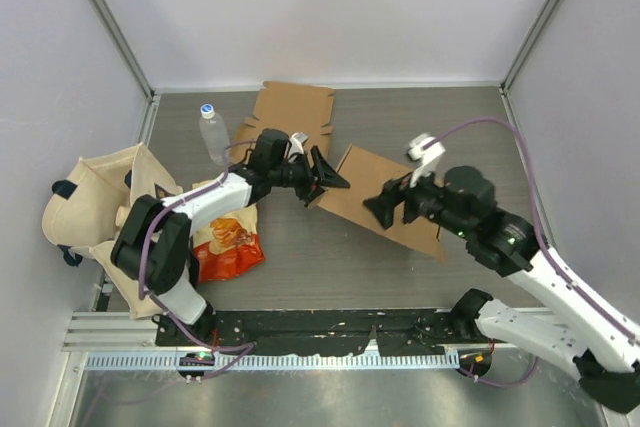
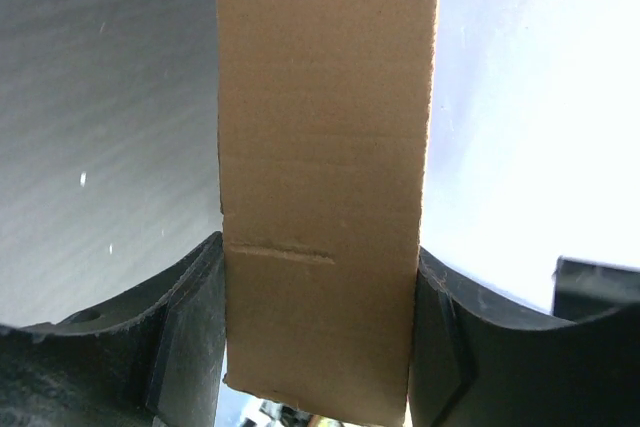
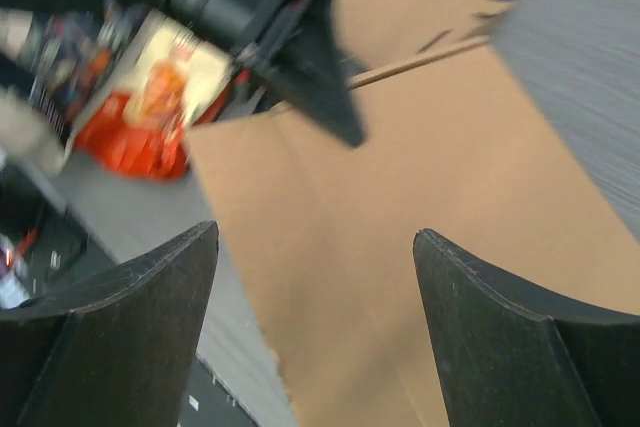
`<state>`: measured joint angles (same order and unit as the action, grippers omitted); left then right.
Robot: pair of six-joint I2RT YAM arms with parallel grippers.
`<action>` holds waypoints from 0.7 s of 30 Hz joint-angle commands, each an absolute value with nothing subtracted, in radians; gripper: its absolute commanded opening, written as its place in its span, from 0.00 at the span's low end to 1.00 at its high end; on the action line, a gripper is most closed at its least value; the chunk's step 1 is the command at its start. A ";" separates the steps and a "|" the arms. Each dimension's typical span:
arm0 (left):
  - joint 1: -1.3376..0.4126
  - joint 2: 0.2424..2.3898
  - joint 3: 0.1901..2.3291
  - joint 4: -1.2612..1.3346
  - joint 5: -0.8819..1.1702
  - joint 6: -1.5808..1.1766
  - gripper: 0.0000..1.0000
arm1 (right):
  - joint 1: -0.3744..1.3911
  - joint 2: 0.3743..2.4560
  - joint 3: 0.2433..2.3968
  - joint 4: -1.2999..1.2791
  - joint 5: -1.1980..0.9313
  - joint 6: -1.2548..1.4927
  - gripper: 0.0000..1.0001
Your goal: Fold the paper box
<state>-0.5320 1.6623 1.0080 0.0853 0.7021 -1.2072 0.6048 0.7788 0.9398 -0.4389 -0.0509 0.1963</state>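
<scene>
The paper box is a folded-up brown cardboard box held up over the middle of the table, seen from above. My left gripper reaches in from the left to its near-left corner. In the left wrist view a strip of the paper box fills the gap between the two black fingers, and my left gripper is shut on it. My right gripper hovers over the box's right part. In the right wrist view my right gripper stands open, with the paper box beyond it and nothing between its fingers.
A flat cardboard piece lies at the back. A plastic bottle stands at the back left. An orange snack bag and a beige cloth bag sit on the left.
</scene>
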 commanded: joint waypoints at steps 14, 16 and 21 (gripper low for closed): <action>-0.500 1.365 0.878 -0.828 0.656 -1.428 0.08 | 1.146 1.008 1.187 -0.653 0.121 0.049 0.84; -0.497 1.322 0.841 -0.802 0.675 -1.523 0.01 | 1.161 1.040 1.190 -0.686 0.139 0.040 0.85; -0.488 1.233 0.865 -0.842 0.629 -1.615 0.03 | 1.195 0.989 1.150 -0.606 0.106 -0.009 0.87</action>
